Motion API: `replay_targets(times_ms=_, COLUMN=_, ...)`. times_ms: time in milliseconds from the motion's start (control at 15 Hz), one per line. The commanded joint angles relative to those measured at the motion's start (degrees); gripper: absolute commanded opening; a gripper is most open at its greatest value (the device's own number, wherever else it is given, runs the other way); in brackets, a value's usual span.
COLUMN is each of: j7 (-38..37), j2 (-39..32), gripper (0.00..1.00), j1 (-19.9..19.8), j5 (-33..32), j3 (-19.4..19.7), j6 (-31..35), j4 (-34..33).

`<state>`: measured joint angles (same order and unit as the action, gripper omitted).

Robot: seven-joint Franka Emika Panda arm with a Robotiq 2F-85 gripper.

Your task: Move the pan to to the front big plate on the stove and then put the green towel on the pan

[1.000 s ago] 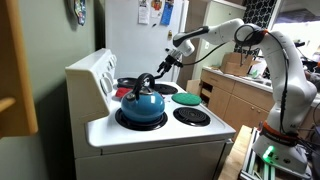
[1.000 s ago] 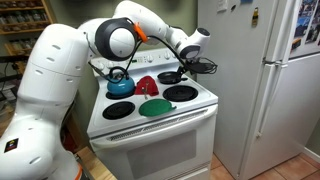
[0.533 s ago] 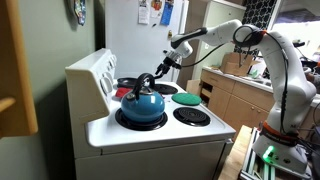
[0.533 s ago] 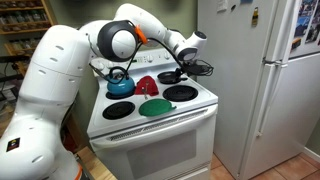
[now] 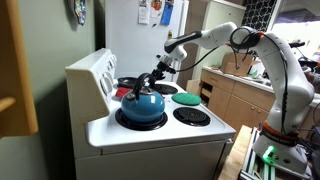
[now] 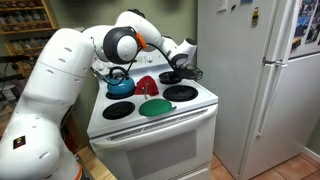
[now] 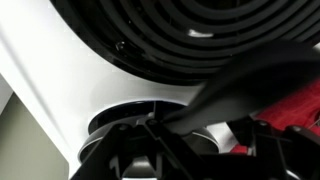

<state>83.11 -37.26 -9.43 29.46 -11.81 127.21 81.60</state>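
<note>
The black pan (image 6: 170, 76) sits on the back burner beside the red cloth (image 6: 147, 84); in an exterior view it lies behind the kettle (image 5: 129, 85). My gripper (image 6: 184, 68) is at the end of the pan's handle, and it also shows in an exterior view (image 5: 160, 71). In the wrist view the dark handle (image 7: 225, 85) runs between my fingers (image 7: 200, 135), which are part open around it. The green towel (image 6: 155, 106) lies flat at the stove's front middle and shows in both exterior views (image 5: 186, 98).
A blue kettle (image 5: 142, 103) stands on a back burner next to the pan (image 6: 118, 82). Bare coil burners (image 6: 181, 93) lie at the front (image 6: 118, 110) and beside the towel. A white fridge (image 6: 255, 80) stands close to the stove.
My gripper has moved lower and in toward the stove along the pan's handle. The pan, towel and kettle stay where they were.
</note>
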Motion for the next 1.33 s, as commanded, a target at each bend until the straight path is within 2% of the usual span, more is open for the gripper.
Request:
replay_targets(times_ms=0, j7=-2.69, j2=-1.27, gripper=0.87, j1=2.34, j5=-1.12, j3=-0.23, j6=3.82, j4=0.77)
replay_targets(times_ms=67, j7=-3.7, j2=-1.44, gripper=0.88, j1=3.19, j5=-1.46, j3=-0.27, j6=5.03, j4=0.92)
replay_targets(times_ms=133, j7=-5.12, j2=-2.05, gripper=0.93, j1=4.15, j5=-1.92, j3=-0.06, j6=6.85, j4=0.76)
replay_targets(times_ms=200, j7=-3.18, j2=-1.67, gripper=0.77, j1=2.29, j5=-1.27, j3=-1.15, j6=4.17, j4=0.04)
replay_targets(times_ms=333, j7=-4.62, j2=-2.06, gripper=0.93, j1=3.13, j5=-1.9, j3=-1.3, j6=5.81, j4=0.07)
replay_targets(times_ms=1267, j7=-4.83, j2=-2.09, gripper=0.93, j1=3.13, j5=-1.99, j3=-1.29, j6=5.97, j4=0.07)
